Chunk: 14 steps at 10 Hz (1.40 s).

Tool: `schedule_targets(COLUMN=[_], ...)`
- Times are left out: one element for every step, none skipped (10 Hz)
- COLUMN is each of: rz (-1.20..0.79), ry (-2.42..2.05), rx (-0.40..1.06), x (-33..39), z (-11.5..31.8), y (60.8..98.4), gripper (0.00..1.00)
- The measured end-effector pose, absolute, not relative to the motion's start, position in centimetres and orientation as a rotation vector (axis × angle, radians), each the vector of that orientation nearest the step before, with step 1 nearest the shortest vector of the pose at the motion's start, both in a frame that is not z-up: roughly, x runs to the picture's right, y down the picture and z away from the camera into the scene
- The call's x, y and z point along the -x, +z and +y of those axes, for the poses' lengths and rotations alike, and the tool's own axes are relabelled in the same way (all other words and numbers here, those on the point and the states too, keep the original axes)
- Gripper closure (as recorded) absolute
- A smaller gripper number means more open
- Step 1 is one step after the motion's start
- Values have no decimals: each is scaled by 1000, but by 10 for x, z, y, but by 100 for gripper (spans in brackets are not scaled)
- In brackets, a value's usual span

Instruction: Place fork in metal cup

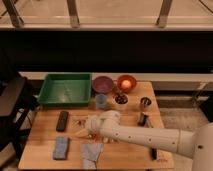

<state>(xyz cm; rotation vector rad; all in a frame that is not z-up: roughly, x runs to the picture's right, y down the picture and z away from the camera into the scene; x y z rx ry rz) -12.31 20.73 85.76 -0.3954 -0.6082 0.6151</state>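
Hovering pincer point(89, 125) | metal cup point(145, 103) well right | fork likely hidden

Gripper point(89, 125) apparently hides fork; fingers unreadable.
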Motion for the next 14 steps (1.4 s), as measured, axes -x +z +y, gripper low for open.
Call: schedule_targets(rz=[-609, -609, -609, -608, -608, -607, -607, -607, -607, -607, -607, -606, -606, -606], ry=[613, 614, 615, 616, 616, 617, 618, 618, 619, 619, 619, 619, 620, 620], rx=[397, 397, 396, 395, 395, 394, 394, 393, 393, 393, 393, 393, 393, 392], x=[124, 123, 122, 121, 120, 120, 120, 119, 119, 119, 119, 119, 119, 118], z=[207, 207, 207, 206, 205, 205, 205, 205, 205, 205, 205, 204, 204, 204], y=[856, 855, 855, 855, 855, 855, 855, 855, 855, 855, 855, 855, 855, 855], gripper=[80, 89, 96, 100, 100, 100, 100, 100, 100, 100, 100, 100, 100, 100])
